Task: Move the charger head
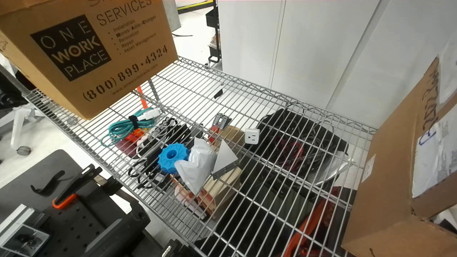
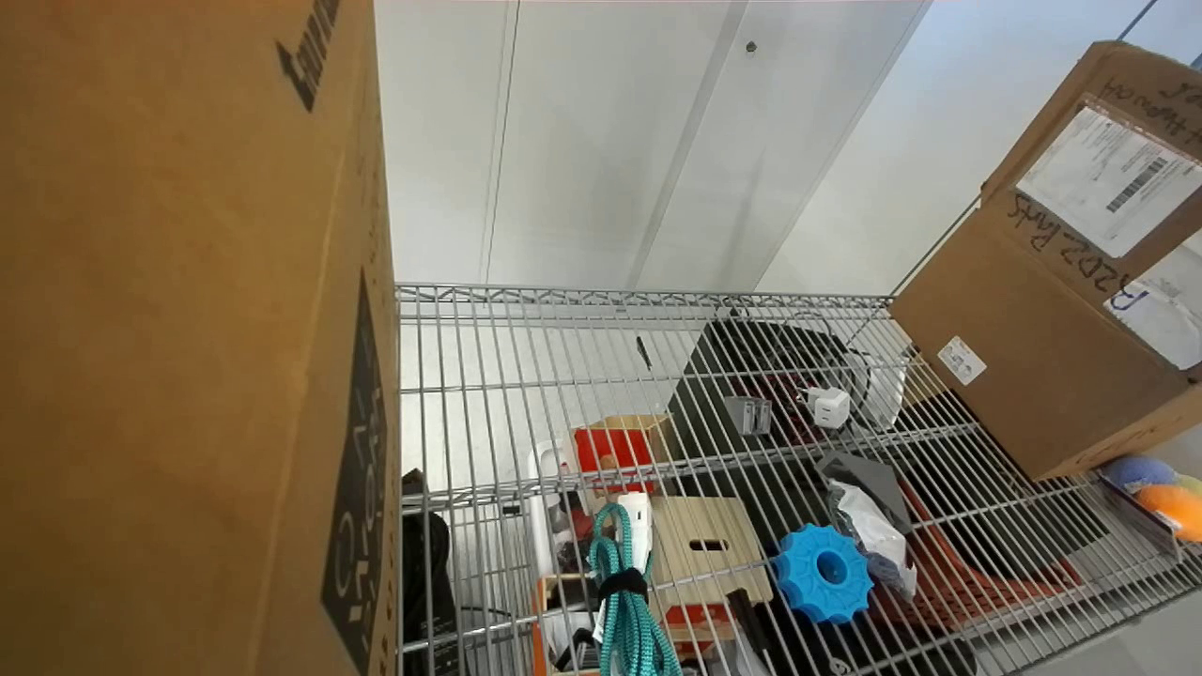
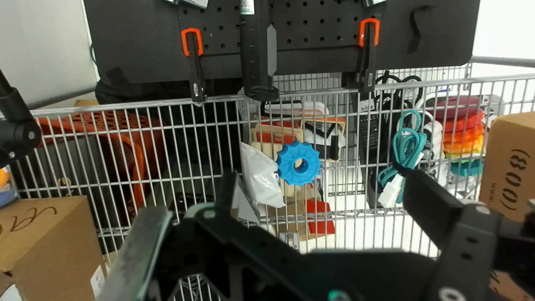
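Note:
The charger head (image 1: 252, 136) is a small white block with an outlet face. In an exterior view it sits on the wire shelf (image 1: 200, 89), beyond the bright blue plastic piece (image 1: 174, 157). It also shows in an exterior view (image 2: 829, 407), right of a small grey metal piece. I cannot make it out in the wrist view; the gripper may hide it. My gripper (image 3: 315, 177) is open in the wrist view, its black fingers wide apart with nothing between them. The shelf and the blue piece show beyond it. The gripper is out of both exterior views.
A white plastic packet (image 1: 196, 164) and a grey triangular piece (image 1: 225, 159) lie beside the blue piece. A teal cable bundle (image 1: 128, 126) lies on the shelf. Large cardboard boxes stand at both ends (image 1: 89, 53) (image 1: 392, 171). A pegboard table (image 3: 317, 25) adjoins the front edge.

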Robot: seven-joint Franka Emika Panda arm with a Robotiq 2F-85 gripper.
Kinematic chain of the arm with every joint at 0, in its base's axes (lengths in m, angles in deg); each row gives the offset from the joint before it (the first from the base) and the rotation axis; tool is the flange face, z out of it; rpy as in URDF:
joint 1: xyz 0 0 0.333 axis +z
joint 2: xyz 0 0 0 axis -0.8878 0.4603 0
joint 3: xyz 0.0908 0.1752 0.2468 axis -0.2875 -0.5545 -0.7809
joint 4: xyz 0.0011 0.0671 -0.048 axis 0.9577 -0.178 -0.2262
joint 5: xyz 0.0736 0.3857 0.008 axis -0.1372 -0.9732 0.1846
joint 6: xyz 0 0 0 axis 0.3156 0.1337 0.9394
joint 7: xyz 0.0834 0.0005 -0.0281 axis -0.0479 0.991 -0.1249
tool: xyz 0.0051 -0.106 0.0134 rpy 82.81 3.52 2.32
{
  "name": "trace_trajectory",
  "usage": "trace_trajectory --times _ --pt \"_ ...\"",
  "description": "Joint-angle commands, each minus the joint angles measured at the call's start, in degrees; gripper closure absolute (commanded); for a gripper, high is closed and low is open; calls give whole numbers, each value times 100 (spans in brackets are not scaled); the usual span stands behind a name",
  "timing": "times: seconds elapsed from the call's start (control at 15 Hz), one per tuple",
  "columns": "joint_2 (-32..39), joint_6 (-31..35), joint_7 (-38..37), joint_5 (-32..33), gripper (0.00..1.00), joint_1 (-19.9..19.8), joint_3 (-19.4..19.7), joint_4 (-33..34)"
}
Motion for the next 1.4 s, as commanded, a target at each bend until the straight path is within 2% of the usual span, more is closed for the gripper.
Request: trace_trajectory --times 0.0,1.0,1.33 --pt "3 -12 -37 41 0 80 71 10" --pt "3 -12 -37 41 0 80 71 10" --pt "518 22 128 83 0 10 246 279"
